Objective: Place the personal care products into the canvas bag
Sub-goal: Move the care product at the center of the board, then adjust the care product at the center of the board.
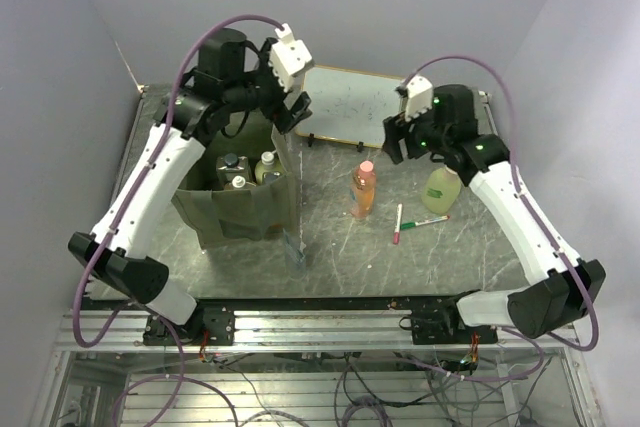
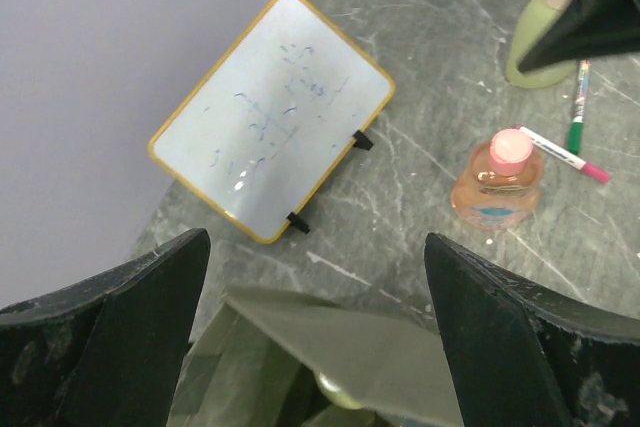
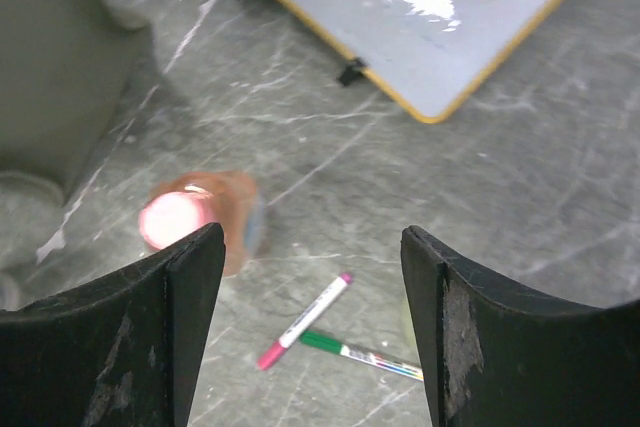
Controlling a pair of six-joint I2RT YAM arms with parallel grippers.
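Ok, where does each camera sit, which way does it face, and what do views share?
Top external: above, behind the bases, looking down; both arms, left gripper, right gripper show.
Left wrist: above the canvas bag, facing down at the whiteboard; own open fingers show.
Right wrist: facing down at the marker pens; own open fingers show.
Shared: all three see the orange bottle.

Even, fairly bright light falls from overhead, leaving soft shadows on the grey marbled surface (image 1: 340, 247). White glare patches sit on the far wood-framed whiteboard (image 3: 430, 27). In the right wrist view the orange pink-capped bottle (image 3: 200, 219) is blurred, and the black fingers (image 3: 120, 347) nearest the lens look soft and dark.
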